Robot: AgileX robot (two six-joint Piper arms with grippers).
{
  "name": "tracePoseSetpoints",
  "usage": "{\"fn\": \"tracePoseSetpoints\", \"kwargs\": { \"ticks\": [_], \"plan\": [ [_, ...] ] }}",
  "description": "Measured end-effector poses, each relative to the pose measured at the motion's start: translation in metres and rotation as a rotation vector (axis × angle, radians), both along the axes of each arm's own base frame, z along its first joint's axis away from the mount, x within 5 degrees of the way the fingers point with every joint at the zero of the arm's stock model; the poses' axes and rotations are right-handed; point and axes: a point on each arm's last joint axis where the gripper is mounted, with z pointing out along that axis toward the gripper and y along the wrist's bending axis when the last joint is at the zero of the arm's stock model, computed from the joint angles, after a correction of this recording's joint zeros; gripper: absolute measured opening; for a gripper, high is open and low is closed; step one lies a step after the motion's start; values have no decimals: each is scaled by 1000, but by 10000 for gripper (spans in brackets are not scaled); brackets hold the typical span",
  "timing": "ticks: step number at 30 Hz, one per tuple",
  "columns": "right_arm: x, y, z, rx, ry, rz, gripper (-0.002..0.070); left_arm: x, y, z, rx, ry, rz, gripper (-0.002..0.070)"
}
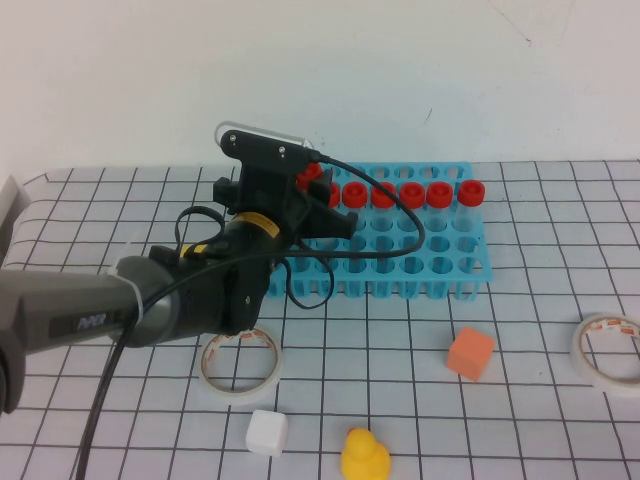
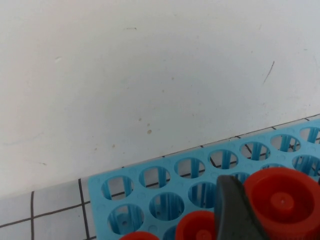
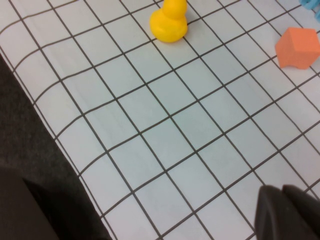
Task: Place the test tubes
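The left gripper [image 1: 318, 200] hangs over the far left end of the blue rack [image 1: 430, 265], and it looks pinched on a red-capped test tube [image 2: 282, 202]. One dark finger [image 2: 232, 210] presses the cap's side, though the other finger is out of the wrist view, so the grip is a fair guess. The tube is held upright above the open wells, most likely so it can drop straight in. It sits beside the capped tubes [image 1: 412, 193] already lined along a row further forward than the back one, so this one probably fills a gap in that line. The right gripper [image 3: 287, 212] is out of the action: pressed together and low over the gridded counter [image 1: 540, 300] near the yellow duck [image 3: 170, 22] and orange cube [image 3: 298, 46], well clear of the rack so the left arm has room.
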Motion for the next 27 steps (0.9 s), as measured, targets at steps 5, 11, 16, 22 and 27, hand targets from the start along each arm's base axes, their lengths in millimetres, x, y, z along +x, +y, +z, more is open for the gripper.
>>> {"fn": "tracePoseSetpoints", "kwargs": {
  "ticks": [5, 11, 16, 22, 27],
  "plan": [
    [0, 0, 0, 0, 0, 0, -1, -3, -5, 0, 1, 2, -14, 279],
    [0, 0, 0, 0, 0, 0, -1, -5, -11, -2, 26, -1, -25, 279],
    [0, 0, 0, 0, 0, 0, -1, -3, -11, -5, 28, -15, -13, 279],
    [0, 0, 0, 0, 0, 0, -1, -2, -12, -19, 62, 37, -20, 278],
    [0, 0, 0, 0, 0, 0, -1, -2, -12, -19, 66, 39, -20, 278]
  ]
}}
